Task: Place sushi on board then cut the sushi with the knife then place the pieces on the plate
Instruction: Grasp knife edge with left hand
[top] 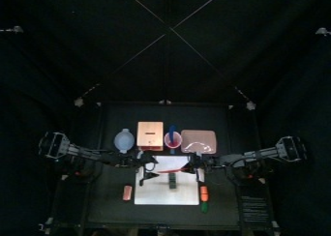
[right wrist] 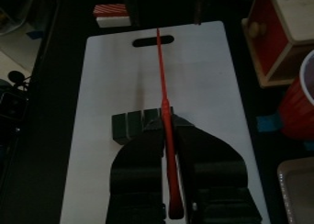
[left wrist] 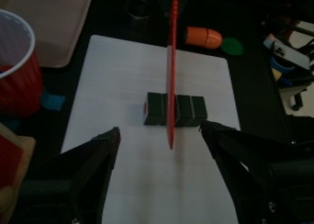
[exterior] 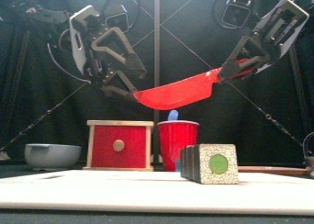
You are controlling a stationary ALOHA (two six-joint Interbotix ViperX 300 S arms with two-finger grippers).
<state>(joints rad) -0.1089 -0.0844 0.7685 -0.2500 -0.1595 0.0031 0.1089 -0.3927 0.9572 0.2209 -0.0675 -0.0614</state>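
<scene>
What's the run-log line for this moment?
sushi: on white board | right gripper: holding red knife above it | left gripper: open

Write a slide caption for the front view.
The knife, in the right jaws, hangs over the sushi on the board; left jaws open.

A robotics lab booth is shown: a small black table [top: 110,213] is enclosed by black curtains [top: 165,46], and two black robot arms, the left arm [top: 80,153] and the right arm [top: 265,155], are seen reaching in from its two sides. A kitchen is only staged, with playthings: a toy sushi roll [exterior: 215,163] is laid on a white cutting board [exterior: 110,191], and a red toy knife [exterior: 178,88], a red cup [exterior: 178,140], a pale wooden box [exterior: 120,145] and a blue-grey bowl [exterior: 51,155] are set out
</scene>
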